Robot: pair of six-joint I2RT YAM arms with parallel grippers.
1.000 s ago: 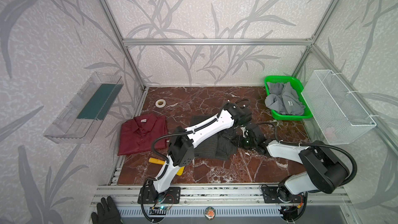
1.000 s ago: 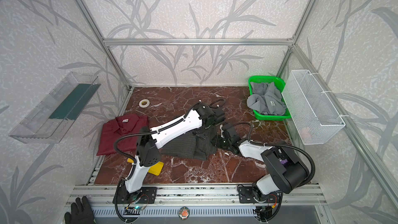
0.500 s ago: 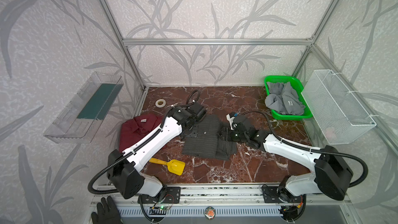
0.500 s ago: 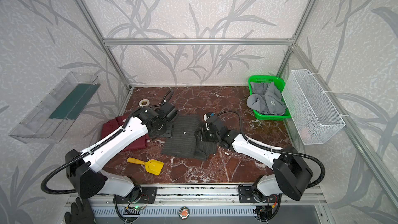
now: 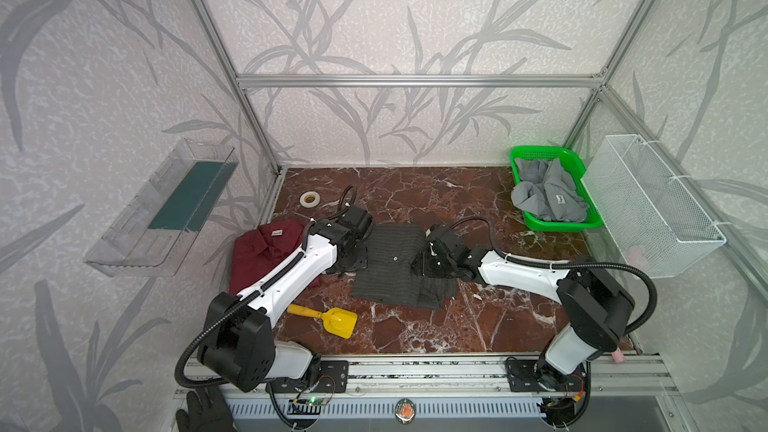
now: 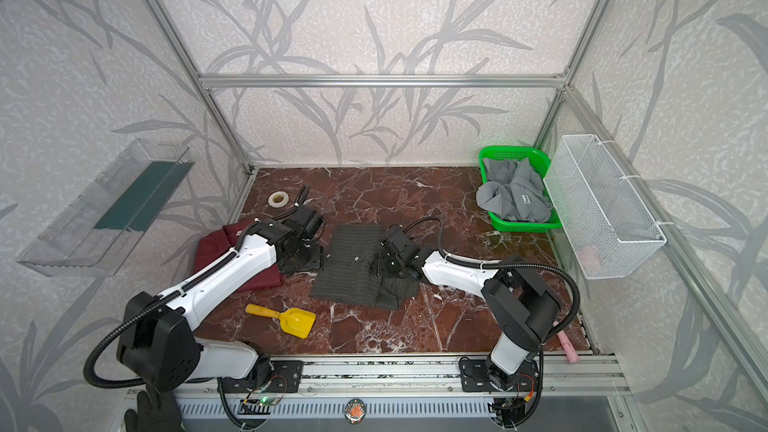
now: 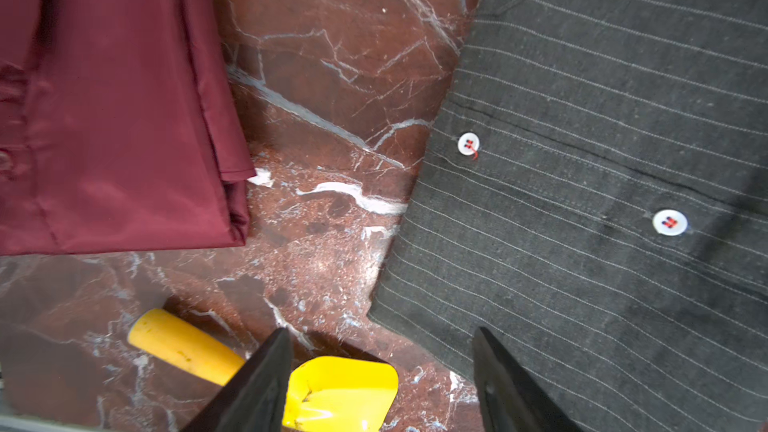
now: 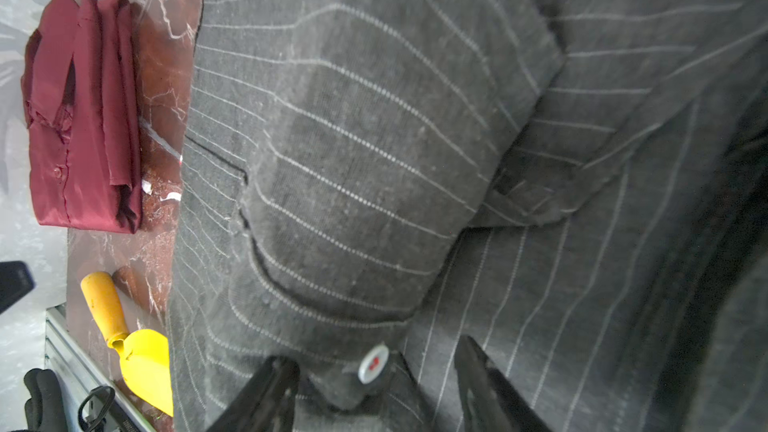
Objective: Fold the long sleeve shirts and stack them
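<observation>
Charcoal pinstriped shirt [image 5: 390,268] lay folded mid-worktop [image 5: 478,326], between both arms. Maroon shirt [image 5: 266,249] lay folded just left of it, not touching. Grey shirt [image 5: 544,199] sat crumpled in green basket [image 5: 540,152], far right, visible in the top views only. Top views hid both tools' jaws under the wrists; the wrist views showed them. Left tool [image 7: 380,330]: jaws apart, empty, over the charcoal shirt's edge and bare marble, yellow scoop [image 7: 340,392] near. Right tool [image 8: 374,351]: jaws apart, straddling a sleeve cuff [image 8: 340,392] with white button [image 8: 373,363], not clamped on it.
</observation>
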